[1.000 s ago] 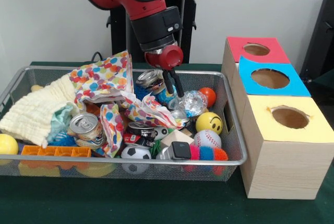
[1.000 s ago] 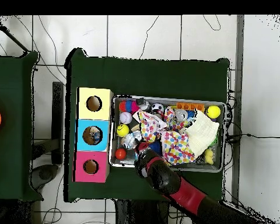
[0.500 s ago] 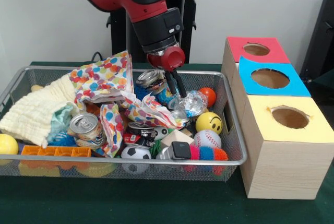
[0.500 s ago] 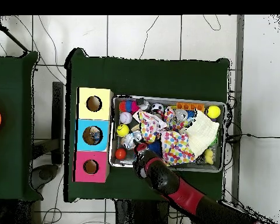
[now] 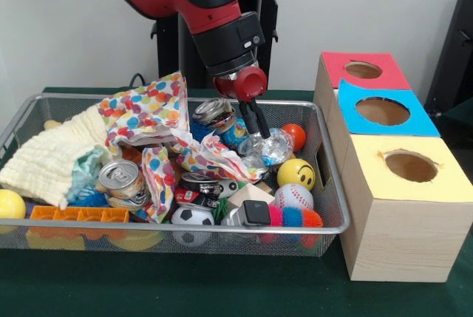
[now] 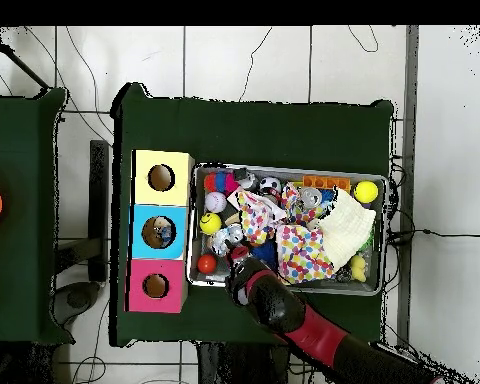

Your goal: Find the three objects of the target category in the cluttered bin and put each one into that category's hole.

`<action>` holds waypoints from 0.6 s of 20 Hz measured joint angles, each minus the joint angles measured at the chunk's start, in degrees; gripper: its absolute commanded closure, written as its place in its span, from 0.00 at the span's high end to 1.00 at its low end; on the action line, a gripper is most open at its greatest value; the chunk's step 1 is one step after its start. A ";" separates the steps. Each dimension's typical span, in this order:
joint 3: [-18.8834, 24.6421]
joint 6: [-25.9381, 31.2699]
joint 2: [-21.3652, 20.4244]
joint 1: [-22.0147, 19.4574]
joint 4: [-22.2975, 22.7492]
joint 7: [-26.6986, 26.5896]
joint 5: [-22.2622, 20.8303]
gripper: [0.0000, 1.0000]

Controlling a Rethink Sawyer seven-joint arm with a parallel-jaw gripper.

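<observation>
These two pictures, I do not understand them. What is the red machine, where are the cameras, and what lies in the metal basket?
The red and black machine is a robot arm; its gripper hangs over a crinkled clear wrapper and seems to hold nothing. One picture is taken from across the table, the other from straight above. The wire basket holds clutter: a spotted paper, a yellow cloth, tin cans, a smiley ball, a baseball, a soccer ball. Beside it stand three boxes with holes: red, blue, yellow.

The gripper point(image 5: 258, 121) shifts toward three o'clock in the front view, now over the crinkled clear wrapper point(image 5: 272, 145).
</observation>
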 measured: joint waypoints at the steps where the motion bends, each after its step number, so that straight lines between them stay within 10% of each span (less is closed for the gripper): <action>1: 0.00 0.00 -0.01 0.00 -0.01 0.00 0.01 1.00; 12: 0.25 0.00 0.57 0.00 -0.01 0.00 0.01 1.00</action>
